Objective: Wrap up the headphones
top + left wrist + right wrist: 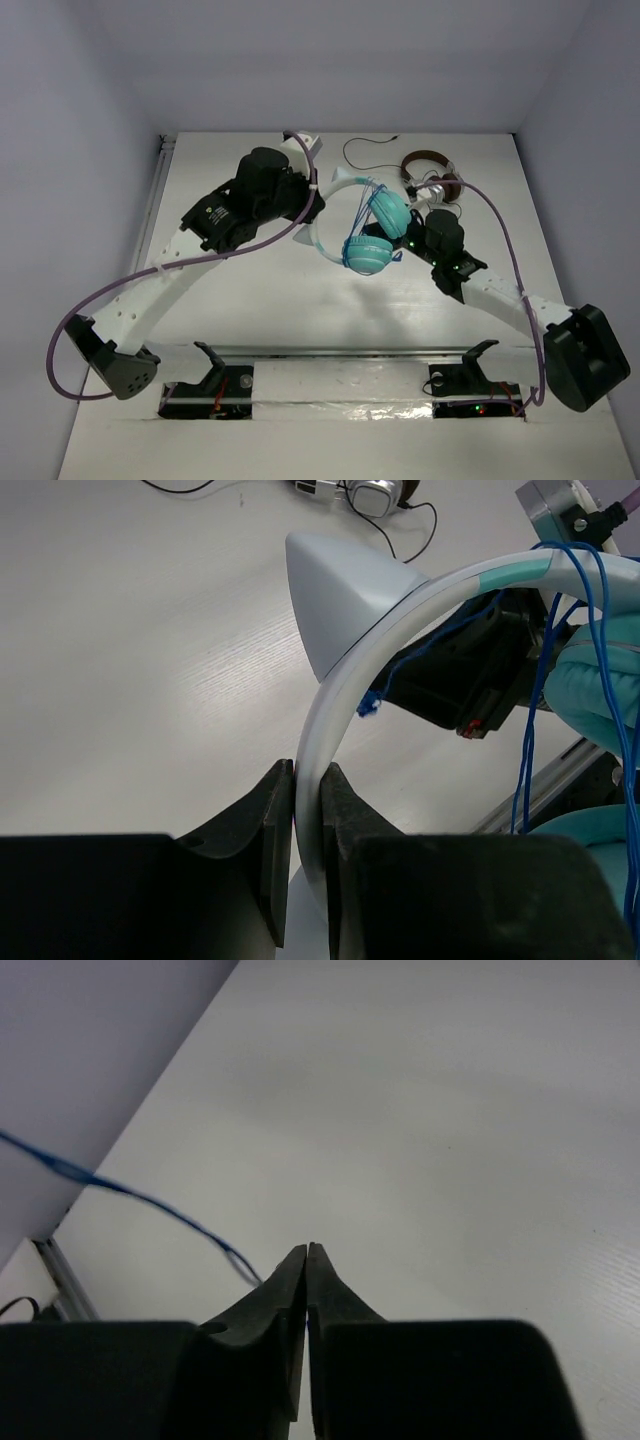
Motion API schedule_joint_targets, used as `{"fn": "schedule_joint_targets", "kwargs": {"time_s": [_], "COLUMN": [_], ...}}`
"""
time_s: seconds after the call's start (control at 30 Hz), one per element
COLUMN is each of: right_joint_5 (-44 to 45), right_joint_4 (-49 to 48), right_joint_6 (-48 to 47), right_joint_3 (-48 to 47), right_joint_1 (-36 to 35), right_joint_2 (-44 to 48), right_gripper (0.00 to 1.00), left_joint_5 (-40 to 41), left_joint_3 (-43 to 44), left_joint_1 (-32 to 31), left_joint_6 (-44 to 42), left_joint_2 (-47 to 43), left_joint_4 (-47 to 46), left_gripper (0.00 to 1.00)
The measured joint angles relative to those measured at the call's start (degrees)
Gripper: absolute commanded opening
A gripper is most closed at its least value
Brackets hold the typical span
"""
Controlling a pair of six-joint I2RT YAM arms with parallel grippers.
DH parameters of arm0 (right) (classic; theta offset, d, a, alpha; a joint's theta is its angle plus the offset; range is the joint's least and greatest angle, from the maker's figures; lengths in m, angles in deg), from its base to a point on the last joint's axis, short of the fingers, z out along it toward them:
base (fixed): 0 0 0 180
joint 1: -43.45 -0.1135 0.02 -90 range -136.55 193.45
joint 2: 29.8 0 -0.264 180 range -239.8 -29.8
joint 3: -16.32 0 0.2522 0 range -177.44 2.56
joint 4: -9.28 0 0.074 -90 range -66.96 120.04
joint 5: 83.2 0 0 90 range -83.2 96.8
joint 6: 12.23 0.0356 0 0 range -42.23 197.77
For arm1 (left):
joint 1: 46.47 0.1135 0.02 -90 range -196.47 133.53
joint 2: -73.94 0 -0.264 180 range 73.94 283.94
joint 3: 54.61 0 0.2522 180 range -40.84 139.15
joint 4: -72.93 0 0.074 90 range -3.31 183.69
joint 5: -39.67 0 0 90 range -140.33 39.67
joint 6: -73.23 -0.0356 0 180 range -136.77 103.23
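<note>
The headphones [385, 212] hang above the table's middle, both teal earcups stacked close. Several loops of the thin blue cable [372, 200] are wound around them. My left gripper [315, 207] is shut on the pale headband [400, 620], which rises in an arc from between the pads [308, 770]. Both teal earcups [600, 680] and the blue cable strands [590, 630] show at the right of that view. My right gripper [402, 238] sits just right of the earcups. Its jaws [308, 1248] are closed tip to tip, with the blue cable [150, 1205] running in behind the left finger.
Brown-and-silver headphones [430, 170] with a black cable [365, 155] lie at the back of the table; they also show at the top of the left wrist view [375, 492]. A pale cone-shaped piece [350, 600] is fixed on the headband. White walls enclose the table.
</note>
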Motion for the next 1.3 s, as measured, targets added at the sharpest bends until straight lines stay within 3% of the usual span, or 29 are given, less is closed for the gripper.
{"fn": "schedule_joint_targets", "kwargs": {"time_s": [0.03, 0.13, 0.17, 0.33, 0.43, 0.93, 1.3], "right_joint_5": [0.28, 1.84, 2.56, 1.95, 0.13, 2.71, 3.63], "right_joint_4": [0.11, 0.13, 0.2, 0.09, -0.85, -4.9, -9.94], "right_joint_6": [0.13, 0.57, 0.7, 1.68, 1.55, -1.07, -2.38], "right_joint_3": [0.28, 0.5, 0.5, 0.92, 1.11, 0.44, -1.49], "right_joint_1": [0.17, 0.48, 0.48, 0.48, 0.48, 0.48, 0.48], "right_joint_2": [0.48, 2.08, 2.71, 6.67, 7.72, -0.96, -8.48], "right_gripper": [0.0, 0.0, 0.04, 0.54, 0.64, 0.59, 0.61], "left_joint_5": [0.39, 1.46, 1.84, 4.35, 5.55, 4.42, 0.66], "left_joint_3": [0.66, 2.32, 2.82, 5.33, 6.58, 9.11, 10.73], "left_joint_1": [0.09, 0.37, 0.39, 0.66, 0.74, 1.14, 1.9], "left_joint_6": [-0.15, -0.35, -0.37, -0.37, -0.09, 1.86, 2.78], "left_joint_2": [0.28, 0.92, 1.16, 2.23, 3.26, 5.29, 6.1], "left_joint_4": [0.55, 1.51, 1.64, 2.01, 1.95, 2.05, 2.27], "left_gripper": [0.0, 0.0, 0.0, 0.0, 0.0, 0.0, 0.0]}}
